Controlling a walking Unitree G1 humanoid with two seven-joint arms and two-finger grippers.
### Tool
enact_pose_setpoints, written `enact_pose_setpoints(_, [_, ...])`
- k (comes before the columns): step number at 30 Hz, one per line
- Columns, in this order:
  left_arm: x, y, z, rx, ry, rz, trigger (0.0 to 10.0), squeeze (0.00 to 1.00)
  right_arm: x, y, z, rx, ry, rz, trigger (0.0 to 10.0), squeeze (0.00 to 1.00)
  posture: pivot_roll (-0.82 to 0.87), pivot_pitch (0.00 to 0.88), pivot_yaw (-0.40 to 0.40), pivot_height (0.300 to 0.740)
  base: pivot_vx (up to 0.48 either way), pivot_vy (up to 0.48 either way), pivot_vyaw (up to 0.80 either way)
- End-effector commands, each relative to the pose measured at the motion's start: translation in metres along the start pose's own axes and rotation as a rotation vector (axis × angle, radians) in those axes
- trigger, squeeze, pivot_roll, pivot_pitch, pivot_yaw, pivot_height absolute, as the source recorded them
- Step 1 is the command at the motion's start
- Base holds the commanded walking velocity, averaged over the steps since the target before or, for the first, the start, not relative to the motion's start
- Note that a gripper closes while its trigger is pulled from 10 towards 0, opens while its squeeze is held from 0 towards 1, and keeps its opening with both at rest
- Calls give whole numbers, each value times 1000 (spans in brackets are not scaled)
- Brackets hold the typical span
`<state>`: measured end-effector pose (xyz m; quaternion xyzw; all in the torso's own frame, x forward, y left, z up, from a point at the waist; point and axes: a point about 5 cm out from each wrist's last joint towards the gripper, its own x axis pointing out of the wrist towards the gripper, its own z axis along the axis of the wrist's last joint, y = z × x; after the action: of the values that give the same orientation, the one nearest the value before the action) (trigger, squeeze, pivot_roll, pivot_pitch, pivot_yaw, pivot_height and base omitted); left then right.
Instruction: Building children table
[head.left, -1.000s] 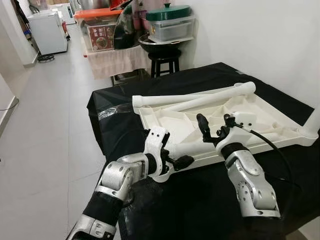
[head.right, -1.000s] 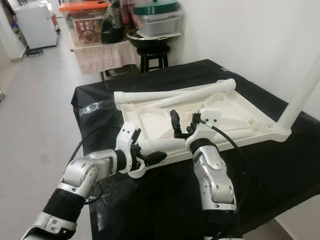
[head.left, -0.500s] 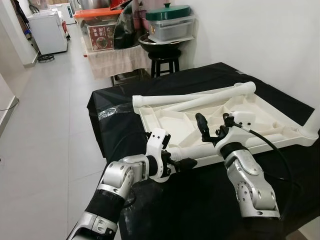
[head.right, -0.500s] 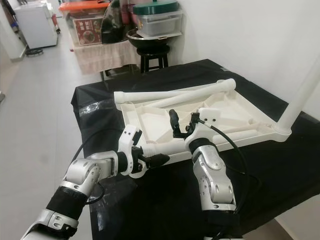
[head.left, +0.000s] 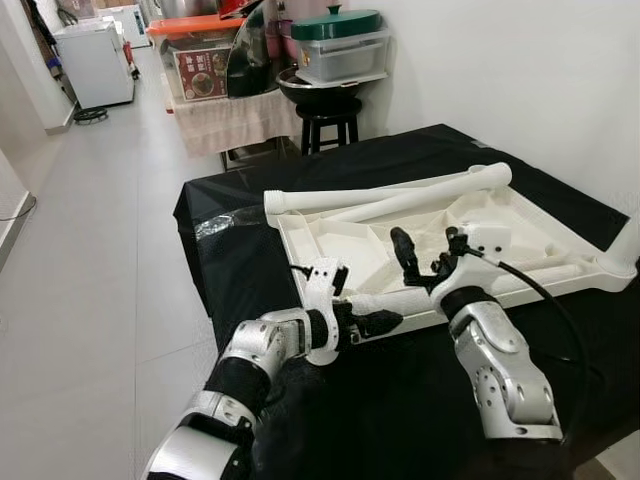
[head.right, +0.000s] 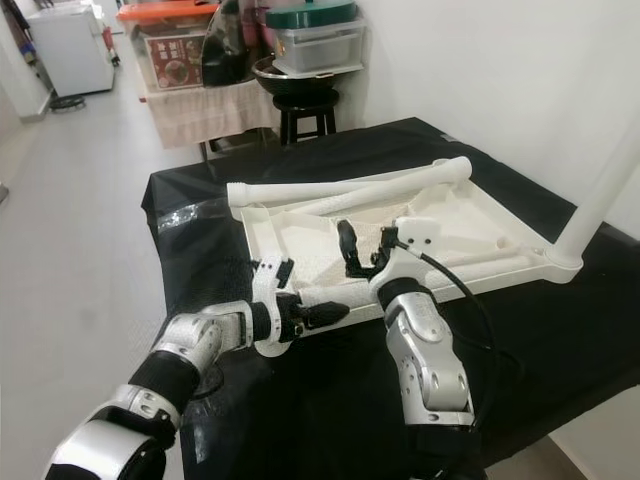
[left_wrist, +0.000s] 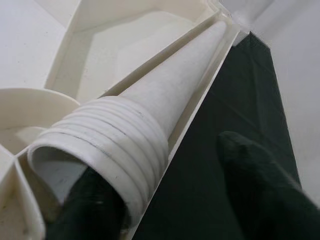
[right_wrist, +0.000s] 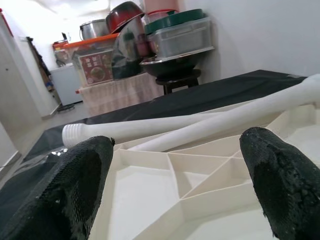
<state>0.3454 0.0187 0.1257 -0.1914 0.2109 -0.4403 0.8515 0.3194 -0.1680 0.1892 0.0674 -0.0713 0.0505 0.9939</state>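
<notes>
The white table top (head.left: 540, 232) lies upside down on a black-covered table (head.left: 400, 410). One white leg (head.left: 410, 298) lies inside its near rim, threaded end (left_wrist: 100, 150) toward my left gripper (head.left: 378, 322). That gripper is open at this end: one finger (left_wrist: 85, 212) sits at the tube's mouth, the other (left_wrist: 260, 185) outside the rim over the cloth. My right gripper (head.left: 422, 258) hovers open above the middle of the top, holding nothing. Two more legs (head.left: 385, 198) lie along the far rim. Another leg (head.right: 600, 200) stands upright in the right corner.
Behind the table a black stool (head.left: 330, 118) carries a pan and a green-lidded container (head.left: 335, 40). Boxes sit on a draped shelf (head.left: 215, 75), a white appliance (head.left: 95, 60) farther back. Open tiled floor (head.left: 90, 260) lies on the left, a white wall on the right.
My left arm has reached forward and right, bringing its gripper up to the threaded end of the near leg. The right gripper has hardly moved.
</notes>
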Motion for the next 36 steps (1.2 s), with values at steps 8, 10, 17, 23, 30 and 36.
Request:
enact_pose_setpoints(8, [3, 2, -1, -27, -34, -29, 0, 0, -1, 4, 0, -12, 8, 9, 10000, 0, -166, 0, 37, 740, 0, 0, 0])
enact_pose_setpoints(10, [3, 3, 0, -29, -40, -30, 0, 0, -1, 5, -1, -12, 9, 11, 10000, 0, -166, 0, 37, 740, 0, 0, 0])
enact_pose_setpoints(17, [2, 5, 6, -43, -78, -30, 0, 0, 0, 7, -1, -12, 7, 17, 10000, 0, -165, 0, 35, 740, 0, 0, 0])
enact_pose_setpoints(23, [0, 7, 7, -52, -94, -28, 0, 0, 2, 5, 3, -16, -4, 13, 10000, 0, -162, 0, 32, 740, 0, 0, 0])
enact_pose_setpoints(30, [-11, 12, 27, -66, -192, -34, 0, 0, 6, -1, 25, 68, -80, 12, 10000, 0, -158, 0, 32, 740, 0, 0, 0])
enact_pose_setpoints(36, [-41, 18, 65, -67, -362, -60, 0, 0, 7, -2, 67, 412, -238, 124, 10000, 0, -149, 0, 32, 740, 0, 0, 0])
